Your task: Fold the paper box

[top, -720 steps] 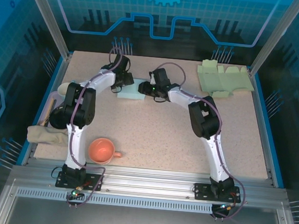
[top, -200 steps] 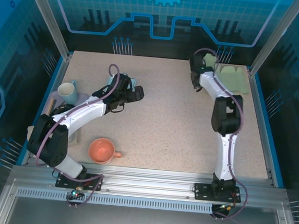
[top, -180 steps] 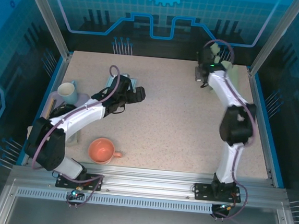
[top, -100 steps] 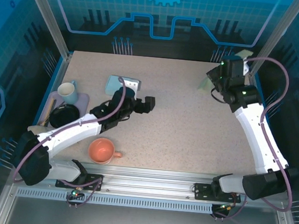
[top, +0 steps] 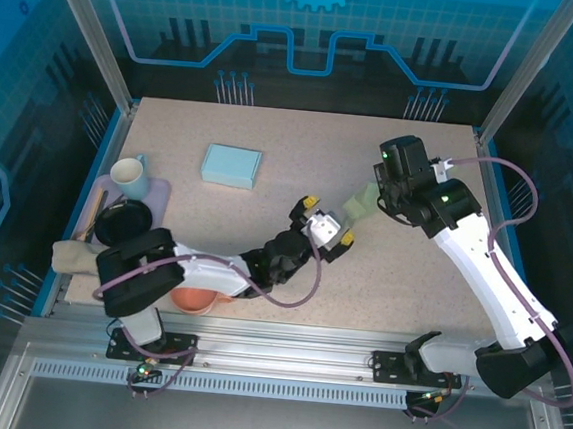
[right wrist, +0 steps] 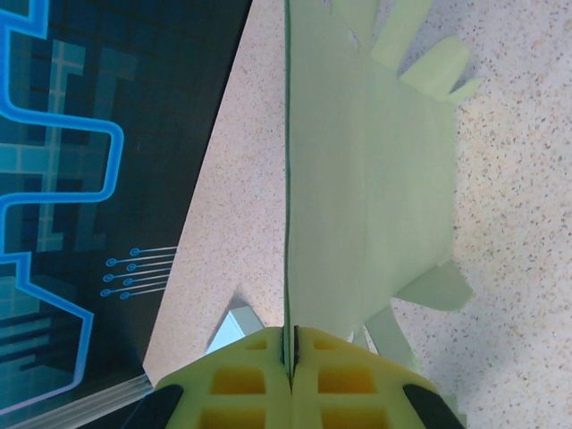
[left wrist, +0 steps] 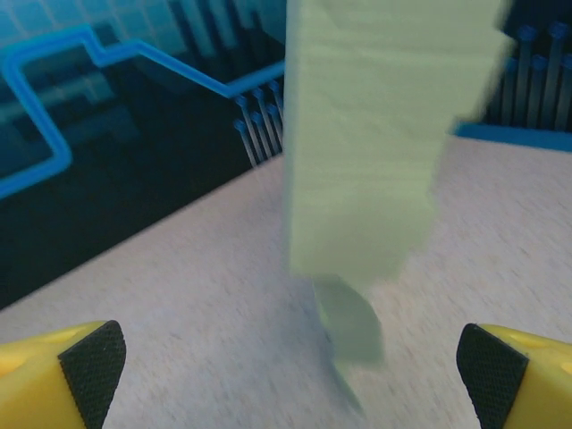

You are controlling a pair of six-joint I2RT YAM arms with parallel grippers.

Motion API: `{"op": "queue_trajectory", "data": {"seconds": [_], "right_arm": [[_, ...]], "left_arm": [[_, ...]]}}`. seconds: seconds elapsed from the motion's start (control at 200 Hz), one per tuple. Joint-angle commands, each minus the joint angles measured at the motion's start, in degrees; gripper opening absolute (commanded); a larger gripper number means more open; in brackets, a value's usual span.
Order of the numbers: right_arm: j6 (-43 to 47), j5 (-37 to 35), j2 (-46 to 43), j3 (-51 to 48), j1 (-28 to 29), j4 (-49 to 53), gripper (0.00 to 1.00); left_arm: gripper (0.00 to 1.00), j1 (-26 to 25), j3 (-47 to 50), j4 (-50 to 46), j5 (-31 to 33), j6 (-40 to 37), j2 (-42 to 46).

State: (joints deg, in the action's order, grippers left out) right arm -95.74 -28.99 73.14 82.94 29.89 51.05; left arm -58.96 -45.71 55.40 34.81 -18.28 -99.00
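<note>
The paper box is a flat pale green cut-out sheet (top: 360, 204), hanging on edge above the table's middle. My right gripper (top: 380, 192) is shut on its upper edge; in the right wrist view the yellow fingers (right wrist: 241, 380) pinch the sheet (right wrist: 366, 179), whose tabs fan out below. My left gripper (top: 328, 220) stands open right beside the sheet's lower end. In the left wrist view the sheet (left wrist: 375, 143) hangs ahead between the wide-spread fingertips (left wrist: 89, 371), its lowest flap well clear of the table.
A folded light blue box (top: 232, 166) lies at the back left. A white mug (top: 130, 173), a black bowl (top: 120, 222) and a beige cloth (top: 72, 256) sit along the left edge. An orange cup (top: 193, 302) is partly hidden under the left arm.
The right arm has carried the green sheet from the back right corner to the table's middle. The left arm swung from beside the blue box to the centre, staying open.
</note>
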Motion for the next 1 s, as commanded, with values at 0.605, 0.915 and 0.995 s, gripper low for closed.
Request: {"op": "queue_trajectory", "data": {"seconds": [0.605, 0.915, 0.995], "right_arm": [[-6.3, -2.1, -3.7, -4.5, 1.1, -0.4, 0.0], [-3.8, -2.3, -7.2, -7.6, -0.4, -0.5, 0.0], [-2.7, -1.3, -7.5, -7.6, -1.0, -0.5, 0.0]], "left_arm": [[0.99, -3.8, -17.9, 12.5, 14.9, -3.5, -12.5], [0.78, -2.1, -15.7, 6.4, 14.9, 0.0, -9.8], [0.57, -1.7, -14.2, 6.0, 14.4, 0.2, -8.7]]}}
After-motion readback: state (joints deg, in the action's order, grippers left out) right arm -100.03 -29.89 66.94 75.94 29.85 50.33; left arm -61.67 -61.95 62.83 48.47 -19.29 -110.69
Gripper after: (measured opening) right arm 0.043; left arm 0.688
